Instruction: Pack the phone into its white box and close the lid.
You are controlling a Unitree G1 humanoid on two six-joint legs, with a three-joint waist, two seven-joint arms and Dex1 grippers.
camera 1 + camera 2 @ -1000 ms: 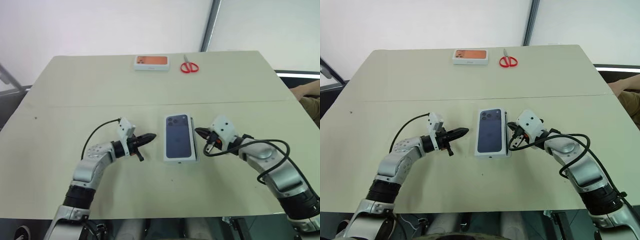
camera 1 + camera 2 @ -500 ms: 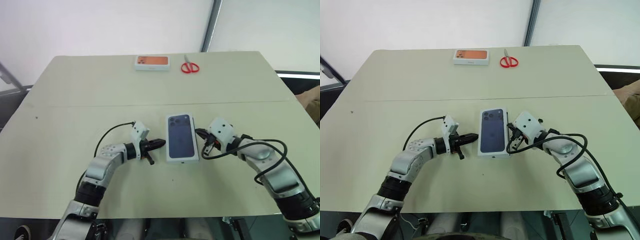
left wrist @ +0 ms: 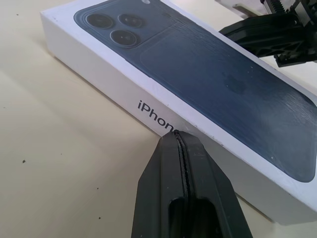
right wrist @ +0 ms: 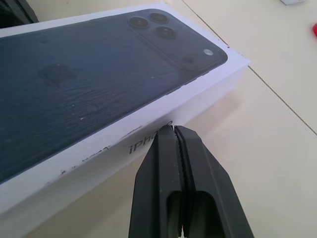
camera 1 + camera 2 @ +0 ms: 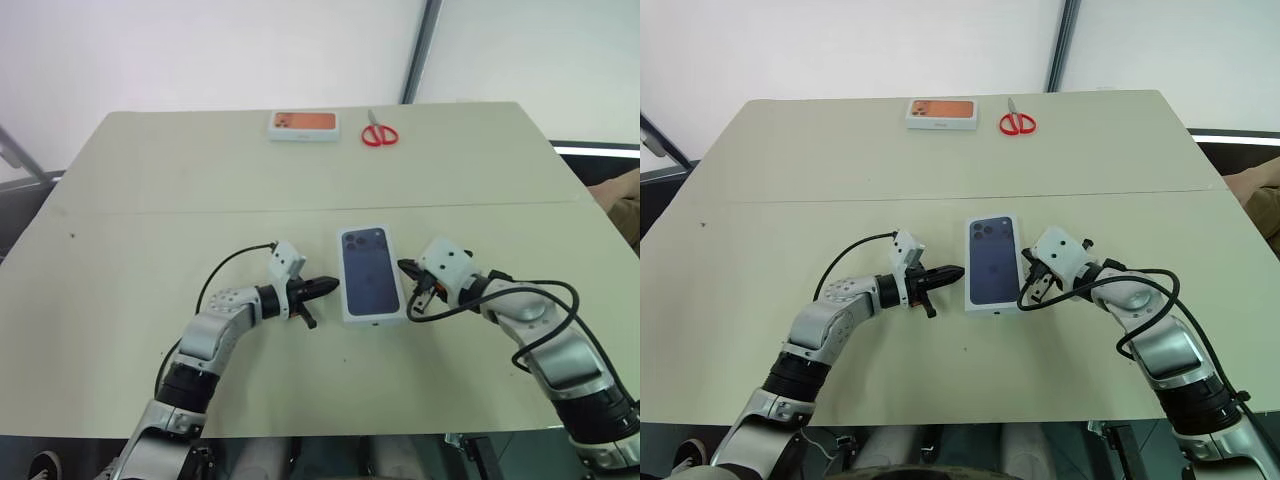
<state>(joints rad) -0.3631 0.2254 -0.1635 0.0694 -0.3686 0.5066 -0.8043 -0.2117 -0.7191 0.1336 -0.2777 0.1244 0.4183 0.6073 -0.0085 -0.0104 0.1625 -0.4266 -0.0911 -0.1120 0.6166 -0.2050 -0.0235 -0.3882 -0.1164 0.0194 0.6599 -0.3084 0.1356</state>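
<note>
The white box (image 5: 372, 312) lies shut in the middle of the table with the lid (image 5: 370, 272) on it. The lid's top bears a dark navy phone back with a camera cluster. The phone itself is hidden. My left gripper (image 5: 329, 286) is shut, and its tip rests at the box's left long side by the lettering (image 3: 177, 137). On the opposite long side, my right gripper (image 5: 405, 268) is also shut and its tip meets the box wall (image 4: 173, 129). Neither gripper holds anything.
An orange-topped white box (image 5: 303, 124) and red scissors (image 5: 379, 133) lie at the table's far edge. A person's sleeve (image 5: 1258, 196) shows at the right edge of the table. A seam (image 5: 200, 211) runs across the tabletop behind the box.
My left gripper has moved right, up to the box's left side. The box has slid a little to the right, and the right gripper has shifted with it.
</note>
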